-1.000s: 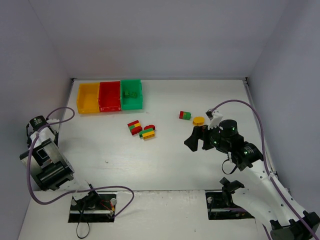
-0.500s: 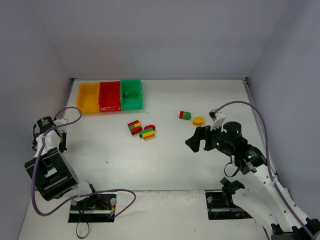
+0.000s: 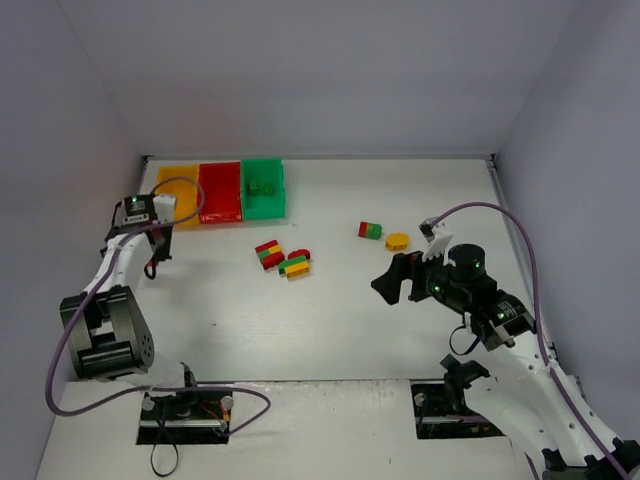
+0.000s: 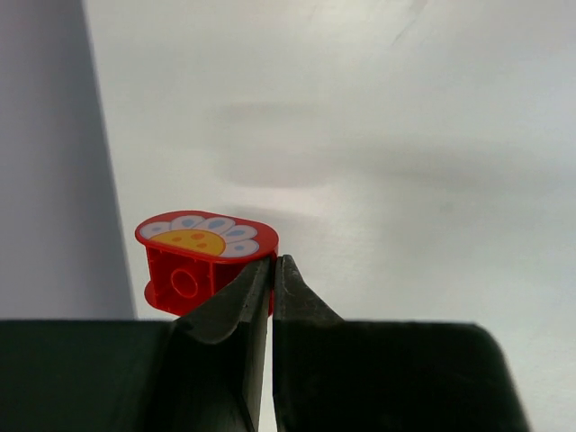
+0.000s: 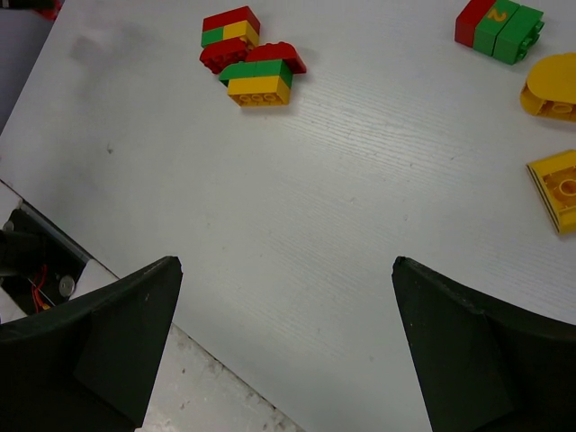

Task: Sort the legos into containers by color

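Legos lie loose on the white table (image 3: pixel 330 320): 2 red, green and yellow clumps (image 3: pixel 294 265) touch each other mid-table. To their right, well apart, are a red-and-green brick (image 3: pixel 370 231) and a rounded yellow brick (image 3: pixel 397 241). 1 green brick (image 3: pixel 263 187) lies in the green bin (image 3: pixel 263 211), joined in a row with the red bin (image 3: pixel 219 213) and yellow bin (image 3: pixel 172 178) at the far left. Just in front of the yellow bin, the left gripper (image 4: pixel 273 265) pinches the edge of a red flower-printed brick (image 4: pixel 205 261). The right gripper (image 5: pixel 286 263) hangs over bare table, its fingers (image 5: pixel 99 333) spread wide.
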You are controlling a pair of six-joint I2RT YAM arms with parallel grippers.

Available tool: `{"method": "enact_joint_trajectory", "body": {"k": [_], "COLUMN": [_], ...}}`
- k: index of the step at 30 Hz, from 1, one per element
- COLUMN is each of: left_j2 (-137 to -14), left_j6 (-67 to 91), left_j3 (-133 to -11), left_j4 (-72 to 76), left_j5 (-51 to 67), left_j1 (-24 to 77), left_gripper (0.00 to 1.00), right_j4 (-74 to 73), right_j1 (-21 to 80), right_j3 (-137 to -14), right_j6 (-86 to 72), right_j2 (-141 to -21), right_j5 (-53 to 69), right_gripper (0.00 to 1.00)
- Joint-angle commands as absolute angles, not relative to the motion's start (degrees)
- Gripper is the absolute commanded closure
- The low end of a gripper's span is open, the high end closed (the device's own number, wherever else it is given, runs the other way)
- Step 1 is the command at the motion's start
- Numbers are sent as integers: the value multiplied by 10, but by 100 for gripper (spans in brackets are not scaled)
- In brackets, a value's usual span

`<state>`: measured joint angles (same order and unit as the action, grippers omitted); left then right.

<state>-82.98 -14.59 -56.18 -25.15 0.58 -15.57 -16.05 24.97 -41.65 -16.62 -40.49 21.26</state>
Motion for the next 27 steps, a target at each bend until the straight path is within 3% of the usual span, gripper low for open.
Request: {"method": "enact_joint_trajectory", "body": {"k": [1, 9, 12, 17, 18, 20, 23, 27], "left_j2": [-863, -1072, -1151, -1263, -1268, -1272, -1267, -1247], "left_j6": [-83, -30, -21, -19, -16, -11, -11, -7], "left_j3": [-648, -914, -1062, -1199, -1203, -1201, -1185, -1159], "left_j4": [-200, -204, -221, -265, -260, -252, -246, -237], "left_j5": [11, -10, -10, -33, -39, -54, -56, -54], "left_j1": [-87, 43, 56, 62, 62, 62, 62, 65], "left_gripper": [100, 100, 100, 100, 97, 79, 74, 51], "right_j4": [-127, -134, -137, -140, -141, -141, -142, -141], "right_j1": [254, 253, 253, 253, 253, 253, 253, 253], "right_j3": [-423, -443, -450, -454, -456, -457, -458, -461], "right_j6": [-168, -180, -194, -211, -214, -219, -221, -220], "right_j2": [-403, -417, -418, -423, -424, -428, -434, -445], "right_j5": [207, 175, 162, 141, 134, 128, 117, 110], "right_gripper": [0, 0, 0, 0, 0, 0, 0, 0]}}
